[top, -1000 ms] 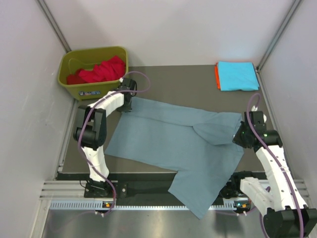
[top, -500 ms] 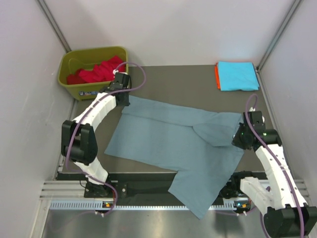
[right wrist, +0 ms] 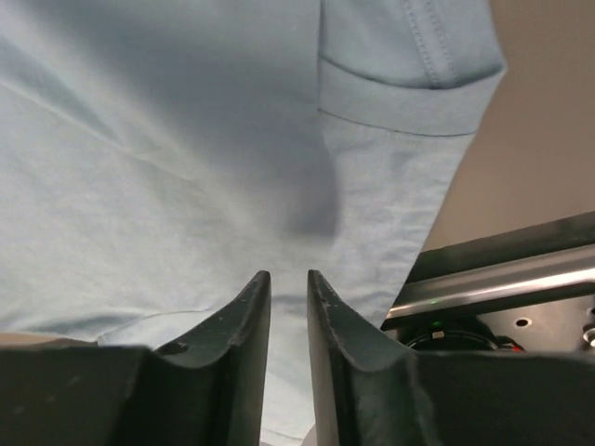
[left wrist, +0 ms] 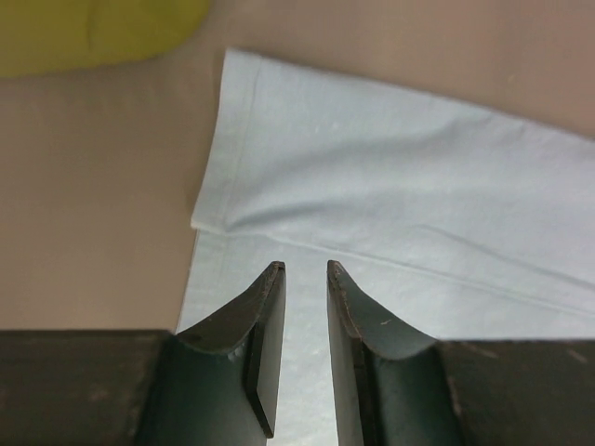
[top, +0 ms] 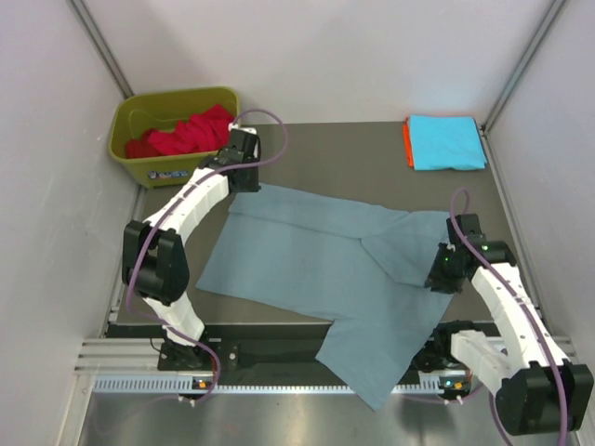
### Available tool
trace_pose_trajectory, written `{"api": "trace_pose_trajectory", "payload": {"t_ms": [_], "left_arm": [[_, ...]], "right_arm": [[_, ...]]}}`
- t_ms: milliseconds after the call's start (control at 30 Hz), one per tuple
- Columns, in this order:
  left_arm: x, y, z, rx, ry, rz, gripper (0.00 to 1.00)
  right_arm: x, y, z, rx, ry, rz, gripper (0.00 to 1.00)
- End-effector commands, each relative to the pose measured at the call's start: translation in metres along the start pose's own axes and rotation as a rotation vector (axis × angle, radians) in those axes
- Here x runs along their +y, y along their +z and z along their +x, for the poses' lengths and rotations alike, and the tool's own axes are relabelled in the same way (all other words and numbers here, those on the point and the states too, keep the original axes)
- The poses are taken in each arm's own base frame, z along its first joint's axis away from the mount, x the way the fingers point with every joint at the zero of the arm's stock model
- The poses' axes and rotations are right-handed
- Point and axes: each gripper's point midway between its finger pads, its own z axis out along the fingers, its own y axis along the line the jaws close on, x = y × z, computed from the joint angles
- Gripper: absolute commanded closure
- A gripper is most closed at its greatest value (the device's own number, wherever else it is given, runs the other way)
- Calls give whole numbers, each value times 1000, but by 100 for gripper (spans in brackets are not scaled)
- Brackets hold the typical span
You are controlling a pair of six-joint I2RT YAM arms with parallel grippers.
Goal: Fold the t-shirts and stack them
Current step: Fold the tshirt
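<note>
Nearest my bases, a corner of the grey-blue t-shirt (top: 325,269) hung over the near edge of the table (top: 353,158). The rest of it lay spread flat and slightly askew across the middle. My right pincer (right wrist: 288,274) hovered over the shirt's right side, just beside a sleeve that was folded in over the body. Its jaws were drawn narrow and held nothing between them. Farther off, my left pincer (left wrist: 305,267) hung above the shirt's far left corner, where the hem showed a doubled edge. Its jaws were also narrow and empty. Beyond it stood the olive bin (top: 139,167) with the red t-shirt (top: 191,130) bunched inside. In the far right corner the cyan t-shirt (top: 446,141) lay folded on top of the orange t-shirt (top: 407,144), which showed only along its left edge.
</note>
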Motion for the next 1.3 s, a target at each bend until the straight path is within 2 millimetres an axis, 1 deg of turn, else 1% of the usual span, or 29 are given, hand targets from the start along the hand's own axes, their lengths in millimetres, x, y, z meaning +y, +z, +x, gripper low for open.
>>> {"api": "trace_pose_trajectory", "payload": {"t_ms": [0, 33, 67, 133, 167, 200, 233, 267, 333, 367, 433, 467, 533, 567, 600, 667, 700, 767, 800, 833, 900, 933, 1000, 1033, 1100, 1133, 1167, 1233, 1267], "left_arm": [[-3, -13, -31, -83, -29, 12, 70], [-4, -14, -36, -92, -32, 13, 70], [-4, -14, -37, -96, -35, 13, 70], [-7, -10, -38, -95, -44, 22, 71], [-10, -8, -36, -83, -43, 38, 72], [-11, -5, -31, -61, -45, 37, 76], [-10, -5, -23, -29, -53, 33, 78], [-12, -2, -19, -21, -63, 43, 78], [-15, 3, -6, -23, -64, 69, 78], [-15, 4, -1, -20, -63, 69, 78], [-15, 9, 11, 10, -69, 73, 78], [-17, 11, 12, 13, -69, 83, 78], [-20, 19, 19, 32, -66, 92, 78], [-22, 26, 22, 42, -59, 97, 78], [-25, 28, 21, 47, -42, 111, 78], [-29, 30, 19, 64, -17, 129, 78], [-33, 31, 19, 84, -3, 149, 78], [-47, 31, 22, 107, 0, 227, 78], [-61, 28, 19, 104, 6, 305, 78], [-82, 20, 24, 134, 6, 430, 78], [-111, 12, 34, 161, 8, 549, 75], [-135, -3, 43, 195, 13, 655, 74], [-153, -13, 60, 228, 18, 719, 68], [-166, -19, 61, 218, 25, 770, 66], [-191, -35, 78, 271, 34, 850, 66], [-198, -38, 80, 269, 39, 871, 65], [-205, -42, 87, 280, 50, 879, 65], [-206, -40, 93, 284, 55, 867, 66], [-204, -40, 94, 284, 51, 857, 67]], "right_arm": [[20, -5, -6, 6, 24, -89, 76], [23, -6, -11, -4, 21, -91, 73], [31, -14, -28, -56, 13, -114, 61], [31, -14, -47, -96, 11, -77, 45], [37, -19, -69, -150, 5, -90, 34], [32, -11, -78, -143, 12, -49, 31], [33, -11, -88, -145, 21, -50, 29], [26, -14, -114, -199, 60, -48, 27], [23, -6, -132, -200, 86, -49, 26], [23, -7, -150, -244, 85, -55, 26], [13, 3, -168, -233, 117, -18, 28], [13, -2, -188, -277, 126, -25, 30], [6, 9, -205, -300, 140, 5, 34], [4, 11, -217, -329, 151, -1, 41], [2, 21, -219, -305, 156, 2, 46], [2, 23, -220, -266, 154, 11, 56], [9, 25, -215, -227, 151, -26, 57], [12, 28, -199, -176, 159, -53, 52], [12, 25, -193, -175, 159, -56, 49], [9, 29, -181, -149, 160, -48, 46], [11, 29, -164, -106, 141, -76, 41], [11, 32, -146, -41, 139, -74, 40], [18, 32, -126, 20, 132, -103, 39], [20, 34, -112, 62, 136, -112, 38], [37, 28, -97, 76, 81, -145, 37], [43, 25, -96, 65, 50, -145, 36], [60, 22, -88, 63, -36, -156, 35], [72, 18, -84, 42, -145, -119, 35], [86, 17, -72, 49, -231, -109, 35]]}}
